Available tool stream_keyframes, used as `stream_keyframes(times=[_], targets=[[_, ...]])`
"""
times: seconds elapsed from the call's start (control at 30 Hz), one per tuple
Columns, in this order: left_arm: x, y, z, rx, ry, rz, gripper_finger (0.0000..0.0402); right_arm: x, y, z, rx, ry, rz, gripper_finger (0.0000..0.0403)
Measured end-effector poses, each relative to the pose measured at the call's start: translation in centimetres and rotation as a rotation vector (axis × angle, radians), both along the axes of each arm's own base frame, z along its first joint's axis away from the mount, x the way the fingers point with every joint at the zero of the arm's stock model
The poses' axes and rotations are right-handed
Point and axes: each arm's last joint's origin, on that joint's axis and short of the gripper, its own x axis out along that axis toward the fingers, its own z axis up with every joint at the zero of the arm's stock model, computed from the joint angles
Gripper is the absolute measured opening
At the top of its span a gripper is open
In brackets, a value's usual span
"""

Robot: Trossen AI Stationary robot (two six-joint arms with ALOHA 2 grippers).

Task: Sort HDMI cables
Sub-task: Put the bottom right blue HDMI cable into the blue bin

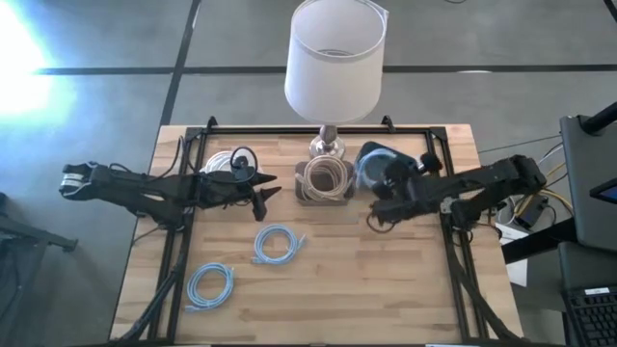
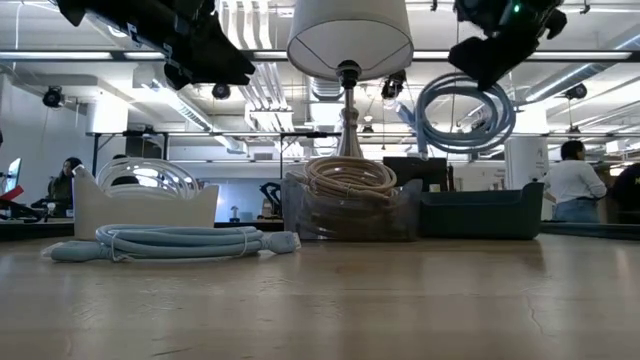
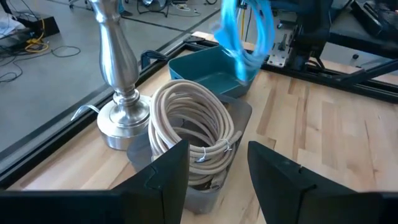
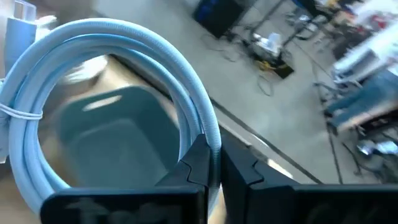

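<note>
My right gripper (image 2: pixel 490 60) is shut on a light blue HDMI cable coil (image 2: pixel 465 115), held in the air over the teal bin (image 2: pixel 480 212) at the far right of the lamp. My left gripper (image 3: pixel 217 167) is open and empty, above the table to the left of the clear bin (image 3: pixel 239 115) of beige coils (image 3: pixel 193 130). Two more light blue coils (image 1: pixel 278 243) (image 1: pixel 210 285) lie flat on the table nearer the front. White coils (image 1: pixel 227 162) lie in a white bin at the far left. My right gripper pinches the coil's bundled strands at one spot of the ring (image 4: pixel 208 134) between its two fingers, which lie across the strands. The coil hangs upright below the fingers, clear of the teal bin under it.
A lamp with a white shade (image 1: pixel 335 58) and metal base (image 3: pixel 121 118) stands at the table's far middle, right behind the clear bin. A black frame (image 1: pixel 289 132) runs around the table. People show in the room behind.
</note>
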Motion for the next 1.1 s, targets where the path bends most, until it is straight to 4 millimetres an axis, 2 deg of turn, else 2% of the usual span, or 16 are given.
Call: stream_keyframes(times=[0.1,0.27,0.47,0.63,0.8,1.1], targets=[[0.0,0.0,0.0,0.005,0.003,-0.002,0.0168,-0.9,-1.6,-0.8,-0.042,-0.045,-0.089,0.0013],[0.0,0.0,-0.1,0.016,0.010,-0.005,0.0168,-2.4,-3.4,-3.8,-0.063,-0.100,-0.241,0.0013],[0.0,0.0,-0.3,0.024,0.019,-0.012,0.0168,-2.8,-4.0,-7.8,-0.073,-0.147,-0.274,0.0024],[0.0,0.0,-0.3,0.024,0.020,-0.012,0.0168,-3.2,-4.3,-9.9,-0.095,-0.166,-0.281,0.0034],[0.0,0.0,-0.3,0.023,0.020,-0.011,0.0168,-3.5,-4.4,-10.6,-0.097,-0.159,-0.287,0.0037],[0.0,0.0,-0.3,0.023,0.021,-0.012,0.0168,-3.2,-4.4,-10.3,-0.081,-0.088,-0.248,0.0049]])
